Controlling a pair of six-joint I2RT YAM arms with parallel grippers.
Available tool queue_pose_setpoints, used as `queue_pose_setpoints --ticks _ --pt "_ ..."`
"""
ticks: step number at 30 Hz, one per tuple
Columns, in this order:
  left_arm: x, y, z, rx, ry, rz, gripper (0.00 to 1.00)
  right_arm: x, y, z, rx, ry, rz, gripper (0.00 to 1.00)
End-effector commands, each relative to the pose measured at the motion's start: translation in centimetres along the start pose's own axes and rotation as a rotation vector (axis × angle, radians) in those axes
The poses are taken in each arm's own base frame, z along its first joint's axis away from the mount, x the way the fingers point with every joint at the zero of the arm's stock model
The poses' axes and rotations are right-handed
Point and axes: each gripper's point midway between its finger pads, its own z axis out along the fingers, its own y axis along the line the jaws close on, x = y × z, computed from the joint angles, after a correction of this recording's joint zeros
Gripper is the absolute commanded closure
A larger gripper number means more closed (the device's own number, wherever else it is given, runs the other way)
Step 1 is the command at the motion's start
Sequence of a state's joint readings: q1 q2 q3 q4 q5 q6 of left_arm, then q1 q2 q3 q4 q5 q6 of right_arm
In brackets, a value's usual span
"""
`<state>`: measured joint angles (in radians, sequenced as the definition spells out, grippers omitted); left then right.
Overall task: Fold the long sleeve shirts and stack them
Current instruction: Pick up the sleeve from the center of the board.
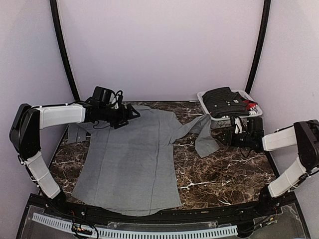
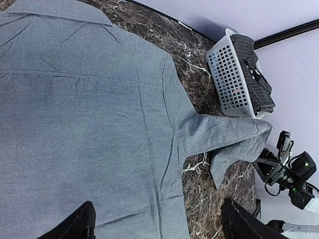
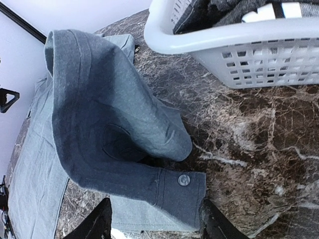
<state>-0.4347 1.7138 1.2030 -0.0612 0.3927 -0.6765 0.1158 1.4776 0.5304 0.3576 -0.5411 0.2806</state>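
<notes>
A plain grey long sleeve shirt (image 1: pixel 129 159) lies spread flat on the dark marble table (image 1: pixel 229 174), collar at the far side. Its right sleeve (image 1: pixel 202 132) is doubled over toward the basket. My left gripper (image 1: pixel 133 113) hovers open over the collar end. In its wrist view the shirt's back (image 2: pixel 89 124) fills the space between its fingers (image 2: pixel 75 226). My right gripper (image 3: pixel 157 226) is open low at the sleeve end. The buttoned cuff (image 3: pixel 184 191) lies flat between its two fingers (image 3: pixel 217 226). A dark striped shirt (image 1: pixel 224 99) fills the basket.
A white plastic laundry basket (image 1: pixel 204 102) stands at the table's far right corner, close behind the right gripper, with something red (image 1: pixel 251 106) in it. The shirt's other sleeve (image 1: pixel 75 132) lies at the table's left edge. Bare marble shows right of the shirt.
</notes>
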Motion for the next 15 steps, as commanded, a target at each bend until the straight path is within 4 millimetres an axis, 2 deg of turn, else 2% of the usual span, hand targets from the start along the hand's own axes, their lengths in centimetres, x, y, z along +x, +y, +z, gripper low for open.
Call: queue_pose_setpoints --ticks 1,15 --pt "-0.1 -0.7 -0.9 0.020 -0.011 0.012 0.14 0.1 1.4 -0.4 -0.083 -0.017 0.022 0.44" --pt "0.3 -0.5 -0.5 0.027 0.005 0.013 0.14 2.7 -0.1 0.2 -0.037 0.036 0.096 0.44"
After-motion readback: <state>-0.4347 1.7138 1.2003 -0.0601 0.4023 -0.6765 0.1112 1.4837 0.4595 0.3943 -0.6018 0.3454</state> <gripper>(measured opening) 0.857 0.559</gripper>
